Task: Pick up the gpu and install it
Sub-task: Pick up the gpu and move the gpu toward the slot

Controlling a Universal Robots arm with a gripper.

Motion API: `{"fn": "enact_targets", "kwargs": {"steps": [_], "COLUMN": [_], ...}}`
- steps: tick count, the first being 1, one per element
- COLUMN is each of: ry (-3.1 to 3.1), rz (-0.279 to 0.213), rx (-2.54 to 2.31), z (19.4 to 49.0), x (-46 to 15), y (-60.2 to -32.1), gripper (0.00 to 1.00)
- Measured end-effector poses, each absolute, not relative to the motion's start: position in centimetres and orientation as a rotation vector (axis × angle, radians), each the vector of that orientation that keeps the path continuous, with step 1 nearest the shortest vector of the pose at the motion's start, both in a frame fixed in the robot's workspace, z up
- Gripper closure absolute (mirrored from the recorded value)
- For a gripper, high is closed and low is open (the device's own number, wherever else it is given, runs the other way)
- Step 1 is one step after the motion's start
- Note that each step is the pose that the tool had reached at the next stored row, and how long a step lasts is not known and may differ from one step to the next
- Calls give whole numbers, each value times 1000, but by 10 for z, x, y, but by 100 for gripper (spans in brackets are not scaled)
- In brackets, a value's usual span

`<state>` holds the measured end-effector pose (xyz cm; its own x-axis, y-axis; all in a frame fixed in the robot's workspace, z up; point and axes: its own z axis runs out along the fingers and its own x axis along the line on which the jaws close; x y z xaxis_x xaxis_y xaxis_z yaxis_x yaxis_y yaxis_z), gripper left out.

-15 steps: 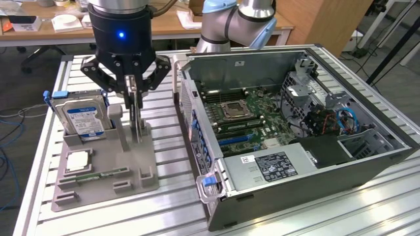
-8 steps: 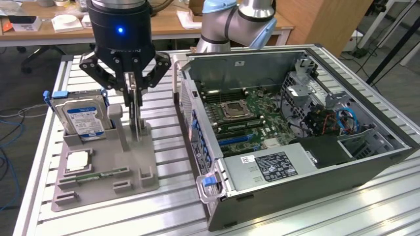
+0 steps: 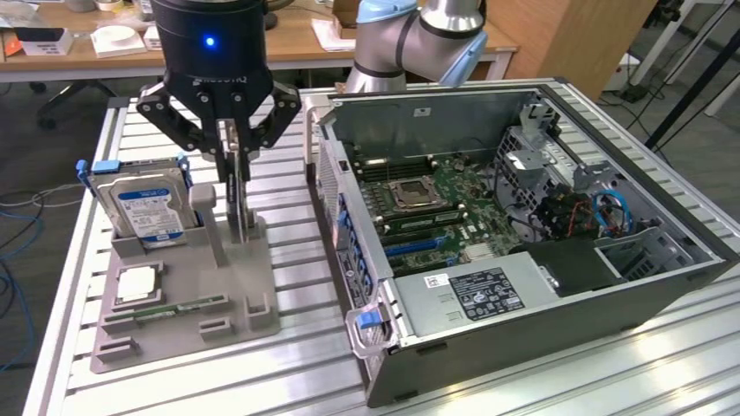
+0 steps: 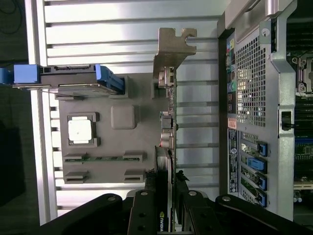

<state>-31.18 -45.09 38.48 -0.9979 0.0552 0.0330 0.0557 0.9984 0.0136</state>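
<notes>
The gpu (image 3: 238, 198) is a thin dark card standing on edge over the grey holder (image 3: 220, 282) at the exterior view's left. My gripper (image 3: 234, 149) hangs straight above it, its two fingers pressed against the card's upper edge from both sides, shut on it. From the wrist the gpu (image 4: 166, 129) appears edge-on, with its silver bracket (image 4: 172, 49) at the far end. My gripper (image 4: 164, 198) clamps the near end there. I cannot tell whether the card's lower edge still sits in the holder's slot.
A silver hard drive (image 3: 145, 206) with a blue-white label stands in the same holder, close beside the card. A processor chip (image 3: 137, 284) and a green memory stick (image 3: 173, 308) lie lower on it. The open computer case (image 3: 370, 286) lies at the right, motherboard (image 3: 428, 204) exposed, on a slatted aluminium table (image 3: 289, 381).
</notes>
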Motion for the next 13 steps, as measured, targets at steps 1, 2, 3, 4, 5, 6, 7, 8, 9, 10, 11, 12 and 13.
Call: {"fn": "enact_targets", "kwargs": {"steps": [1, 2, 3, 4, 5, 6, 7, 8, 9, 10, 11, 12, 13], "ry": [-3108, -3107, -3107, -3107, -3107, -3107, -3107, -3107, -3107, -3107, -3107, -3107, -3107], "rz": [-23, -22, -22, -22, -22, -22, -22, -22, -22, -22, -22, -22, -22], "rx": [-86, -86, -86, -86, -86, -86, -86, -86, -86, -86, -86, -86, -86], "z": [385, 385, 385, 385, 385, 385, 385, 385, 385, 385, 386, 386, 386], "x": [-312, -312, -312, -312, -312, -312, -312, -312, -312, -312, -312, -312, -312], "y": [-451, -451, -451, -451, -451, -451, -451, -451, -451, -451, -451, -451, -451], "gripper": [74, 74, 74, 74, 74, 74, 74, 74, 74, 74, 74, 74, 74]}}
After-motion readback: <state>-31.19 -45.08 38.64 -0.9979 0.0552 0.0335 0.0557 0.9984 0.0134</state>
